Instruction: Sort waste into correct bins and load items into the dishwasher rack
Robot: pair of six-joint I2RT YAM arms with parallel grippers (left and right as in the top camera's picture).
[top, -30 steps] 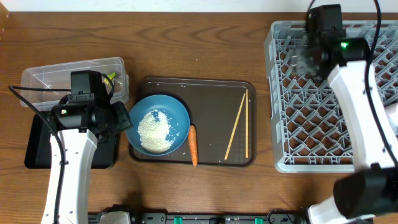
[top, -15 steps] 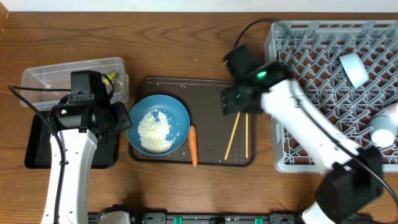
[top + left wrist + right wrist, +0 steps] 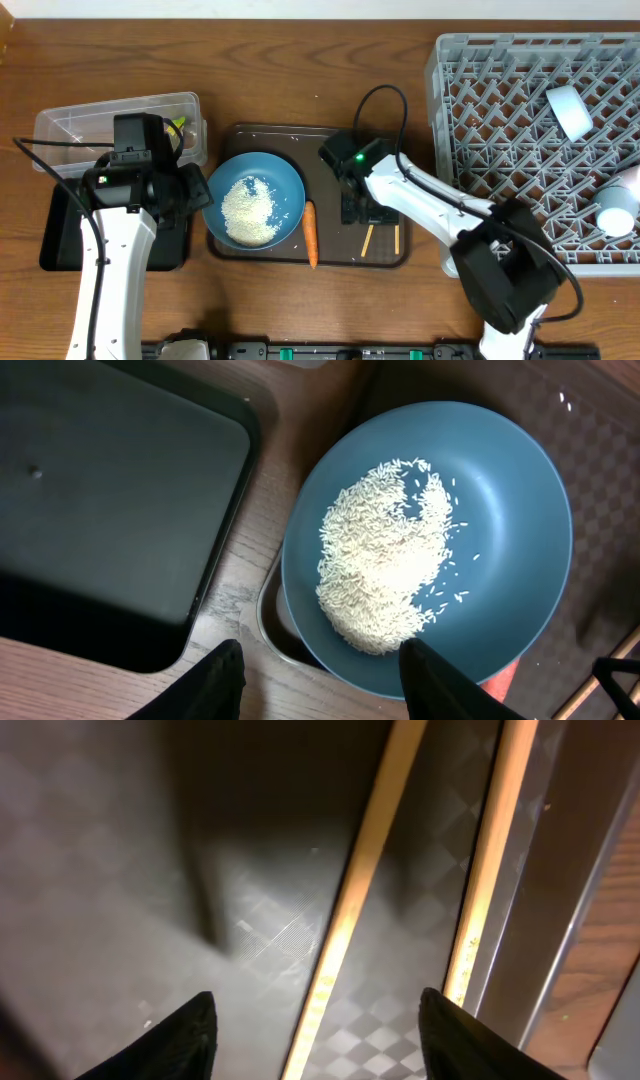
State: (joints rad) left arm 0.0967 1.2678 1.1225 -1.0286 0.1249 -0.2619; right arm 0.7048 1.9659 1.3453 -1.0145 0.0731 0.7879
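The round blue plate [image 3: 256, 198] with a heap of white rice [image 3: 248, 210] sits on the left of the brown serving tray [image 3: 320, 140]. The orange carrot [image 3: 310, 235] lies beside it. My left gripper [image 3: 325, 680] is open, held high just left of the plate, with the rice [image 3: 385, 565] ahead. My right gripper [image 3: 322, 1030] is open, low over the tray, straddling the left chopstick [image 3: 360, 890]; the other chopstick [image 3: 490, 870] lies just right. From overhead only the chopsticks' lower ends [image 3: 397, 238] show past the right arm [image 3: 365, 205].
The grey dishwasher rack [image 3: 500, 130] stands at the right and holds two light cups [image 3: 567, 108] [image 3: 615, 212]. The clear box [image 3: 70, 125] at the far left holds a green-yellow wrapper [image 3: 178, 125]. The flat black tray [image 3: 60, 250] lies in front of it, under my left arm.
My right arm has swung from over the rack to the brown tray and come down over the chopsticks. Two cups now show in the rack. The left arm has not moved.
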